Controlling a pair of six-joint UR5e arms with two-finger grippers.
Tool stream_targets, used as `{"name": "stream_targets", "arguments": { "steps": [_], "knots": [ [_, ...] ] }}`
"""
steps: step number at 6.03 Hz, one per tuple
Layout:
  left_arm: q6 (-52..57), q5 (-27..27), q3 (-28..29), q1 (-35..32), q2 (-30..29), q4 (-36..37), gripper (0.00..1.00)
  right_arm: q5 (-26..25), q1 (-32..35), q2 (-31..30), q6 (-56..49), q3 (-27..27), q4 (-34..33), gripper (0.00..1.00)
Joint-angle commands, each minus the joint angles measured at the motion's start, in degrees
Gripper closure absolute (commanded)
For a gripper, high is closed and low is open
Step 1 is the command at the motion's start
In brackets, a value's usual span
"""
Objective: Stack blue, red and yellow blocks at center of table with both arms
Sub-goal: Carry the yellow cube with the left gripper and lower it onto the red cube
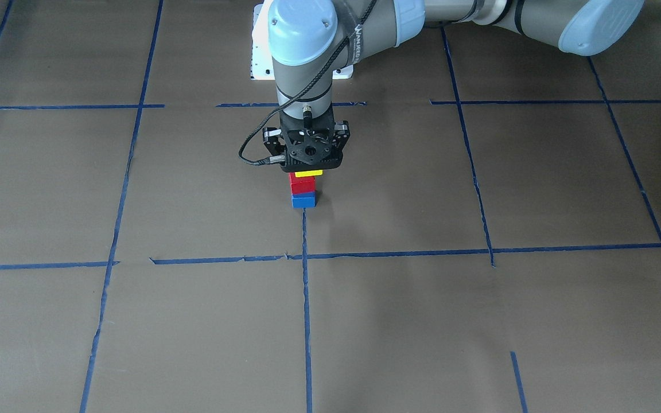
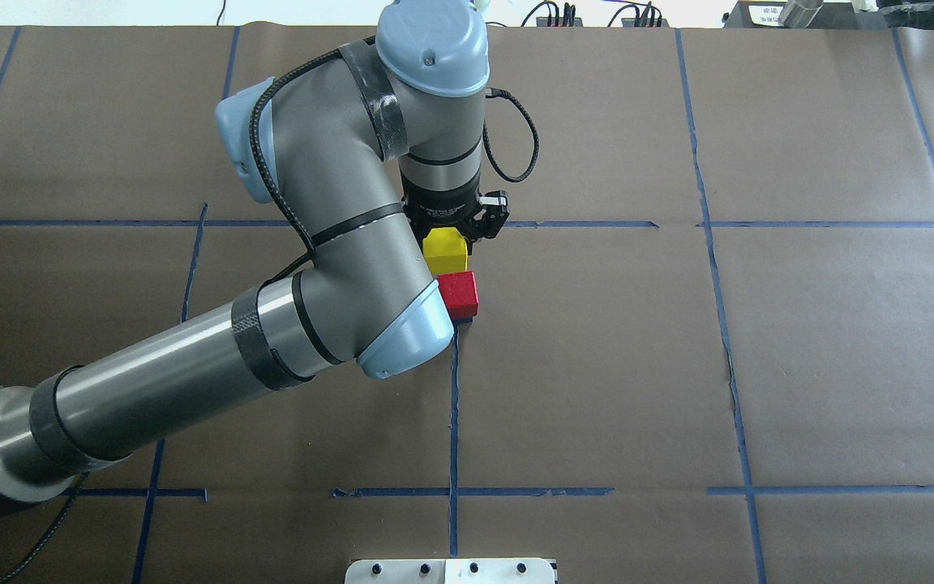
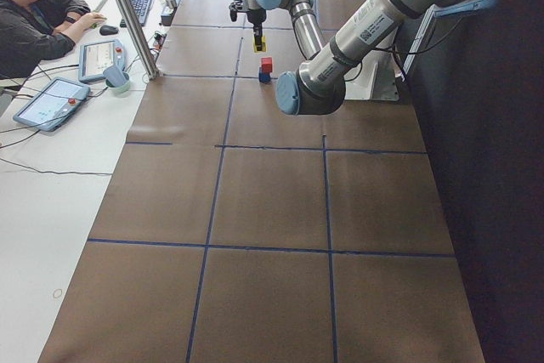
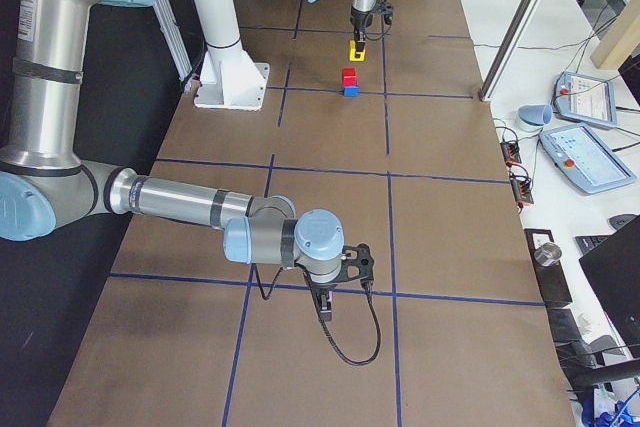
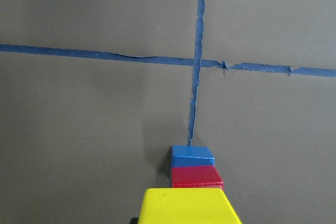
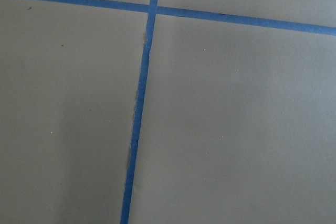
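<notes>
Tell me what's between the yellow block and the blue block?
The red block. In the front view it sits on the blue block, under the yellow block that the left claw holds.

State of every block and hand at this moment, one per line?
Blue block: on table, lowest.
Red block: resting on blue block.
Yellow block: held above red block, not yet set down.
Left hand: shut on yellow block.
Right hand: far from the blocks; open or shut unclear.

Grey-silver tubular arms (image 2: 191,365), pale-blue joint caps (image 2: 433,45).
</notes>
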Motion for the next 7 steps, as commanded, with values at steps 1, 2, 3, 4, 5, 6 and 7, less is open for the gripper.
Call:
{"name": "stream_targets", "arguments": {
  "steps": [1,2,3,4,5,6,7],
  "knots": [
    [-2.8,0.4,2.3,1.4,-0.1,-2.7,0.91,0.0,-0.1,0.0,0.0,0.0,0.0,0.00],
    [-2.8,0.4,2.4,1.4,-0.1,-2.8,0.89,0.0,0.0,0.0,-0.1,0.0,0.0,0.00],
    [-3.6,0.4,3.2,1.4,0.0,-4.7,0.88,0.0,-0.1,0.0,-0.1,0.0,0.0,0.00],
    [-3.8,0.4,4.2,1.4,0.2,-6.1,0.86,0.0,0.0,0.0,0.0,0.0,0.0,0.00],
    [-3.8,0.4,4.4,1.6,0.3,-6.1,0.84,0.0,-0.1,0.0,-0.1,0.0,0.0,0.00],
    [-3.7,1.7,4.5,2.1,0.3,-6.1,0.83,0.0,0.0,0.0,-0.1,0.0,0.0,0.00],
    [-3.3,1.7,4.6,2.1,0.4,-6.1,0.76,-0.1,0.0,0.0,-0.1,0.0,0.0,0.00]
  ]
}}
